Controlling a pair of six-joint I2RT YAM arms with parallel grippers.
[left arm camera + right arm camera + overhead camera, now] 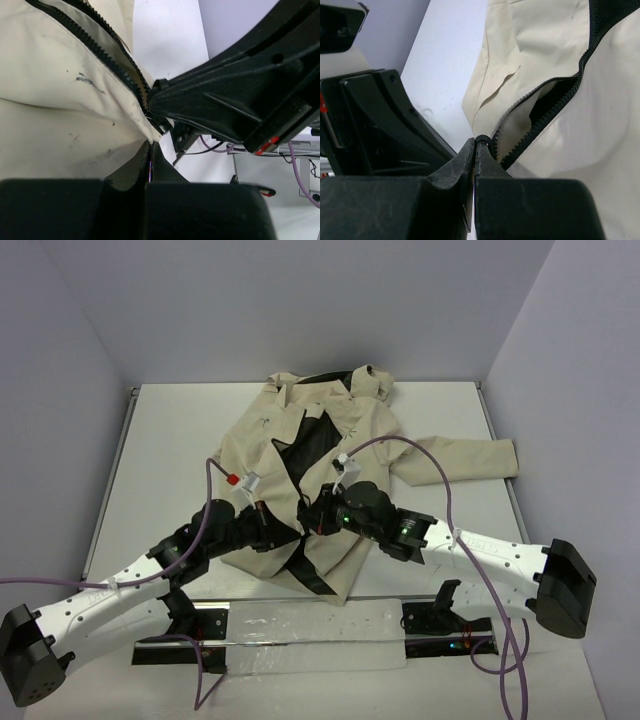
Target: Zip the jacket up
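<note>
The beige jacket lies flat on the white table, collar at the far side, front partly open with black lining showing. My left gripper is shut on the jacket's lower front edge beside the dark zipper teeth; it also shows in the left wrist view. My right gripper is shut on the black zipper pull at the base of the open zipper, fingertips pinching it. The two grippers sit close together at the jacket's lower middle.
The jacket's right sleeve stretches toward the table's right edge. Purple cables arch over both arms. A metal rail runs along the near edge. Grey walls close in the table on three sides.
</note>
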